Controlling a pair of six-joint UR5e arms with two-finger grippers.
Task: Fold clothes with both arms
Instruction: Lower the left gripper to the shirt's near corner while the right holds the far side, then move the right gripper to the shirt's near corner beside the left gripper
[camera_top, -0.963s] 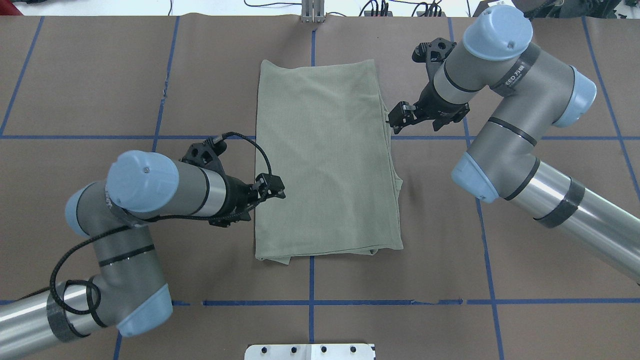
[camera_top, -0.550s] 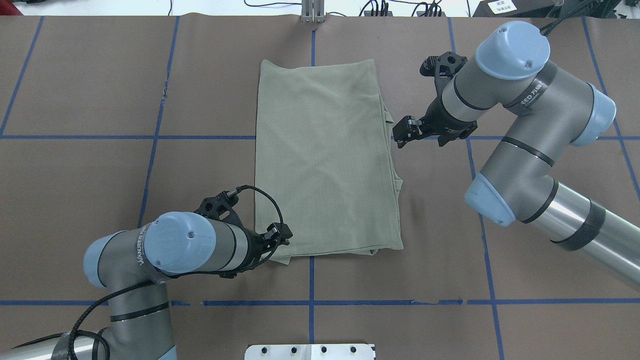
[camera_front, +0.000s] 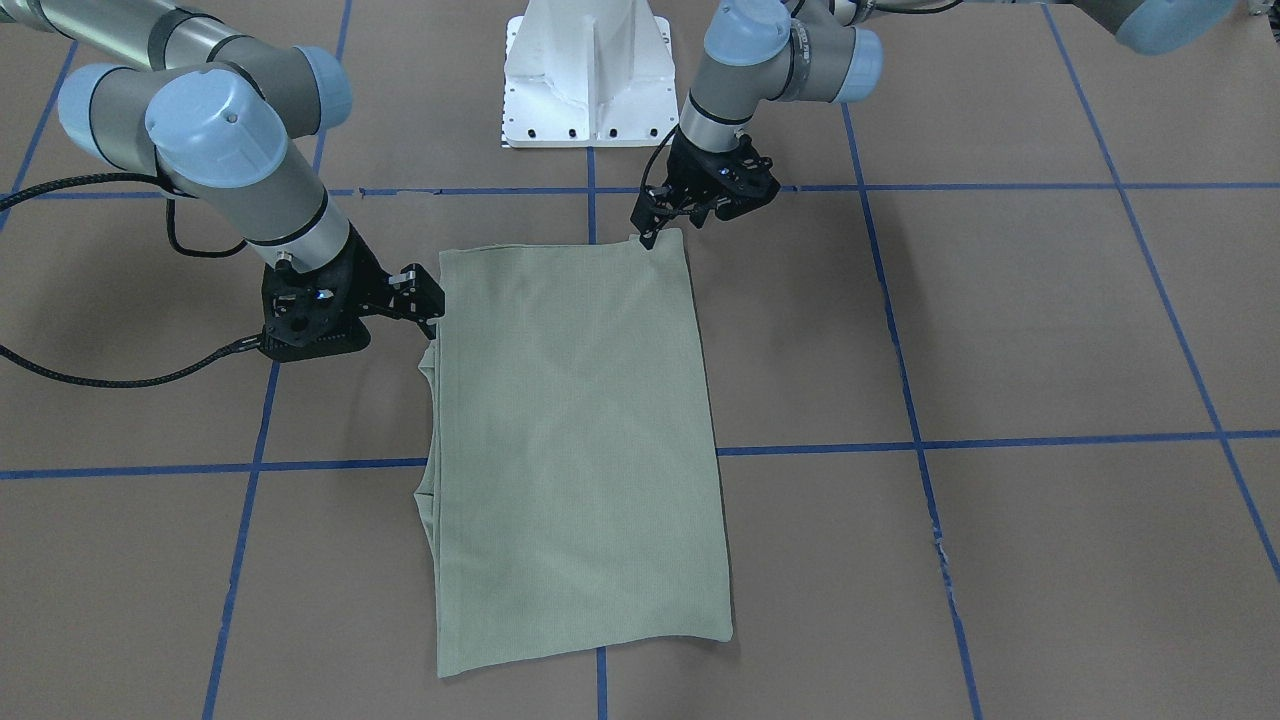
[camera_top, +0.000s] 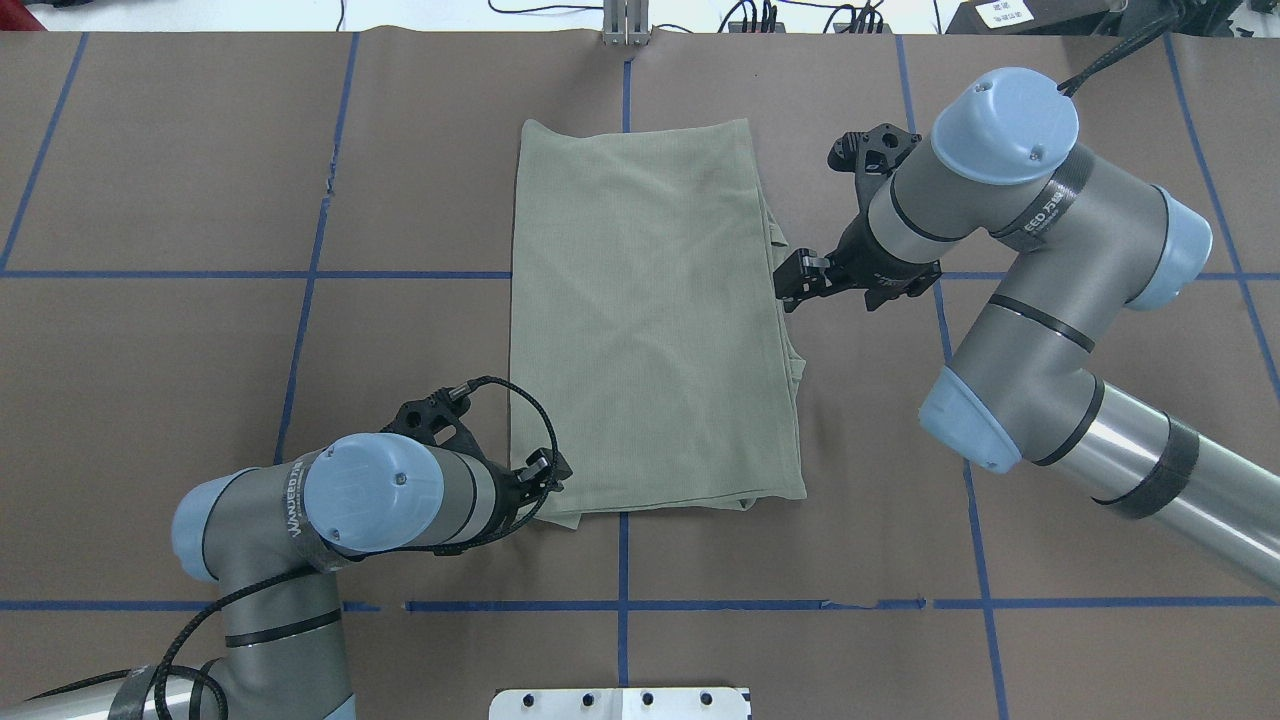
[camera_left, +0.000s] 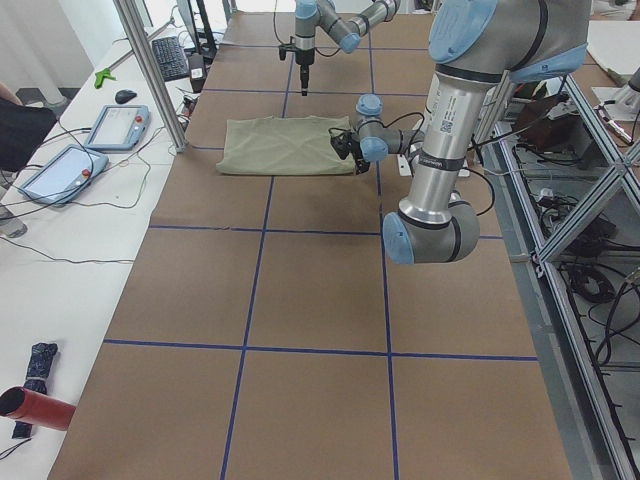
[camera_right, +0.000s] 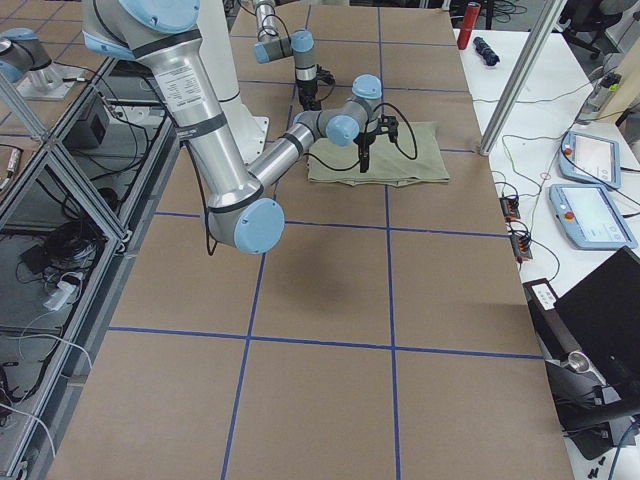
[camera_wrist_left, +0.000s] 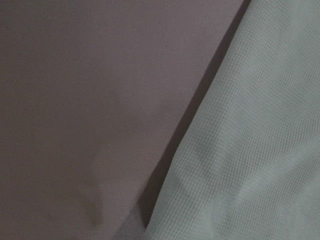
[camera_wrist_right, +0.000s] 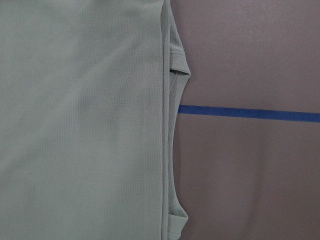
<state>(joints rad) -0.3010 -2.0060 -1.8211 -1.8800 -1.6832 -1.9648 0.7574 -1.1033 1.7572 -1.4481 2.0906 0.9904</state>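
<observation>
The clothes (camera_top: 650, 320) are one sage-green shirt, folded into a long flat rectangle in the middle of the table (camera_top: 200, 180). The shirt (camera_front: 570, 440) is also plain in the front view. My left gripper (camera_top: 550, 478) points down at its near-left corner, open, with its tips low against the fabric edge (camera_front: 646, 236). The left wrist view shows only that shirt edge (camera_wrist_left: 250, 150) and brown table, very close. My right gripper (camera_top: 787, 288) hovers open beside the shirt's right edge, about midway along it (camera_front: 432, 305). Layered hems (camera_wrist_right: 172, 75) show in the right wrist view. Neither gripper holds anything.
Brown paper with blue tape lines (camera_top: 620, 605) covers the table. The white pedestal base (camera_front: 590, 80) stands at the robot's side. A metal post (camera_top: 625, 25) rises at the far edge. A side bench with tablets (camera_left: 115, 125) lies beyond the far edge.
My left arm swung from the middle of the shirt's left edge back to its near-left corner and settled there. My right gripper slid nearer along the right edge and closer to the fabric.
</observation>
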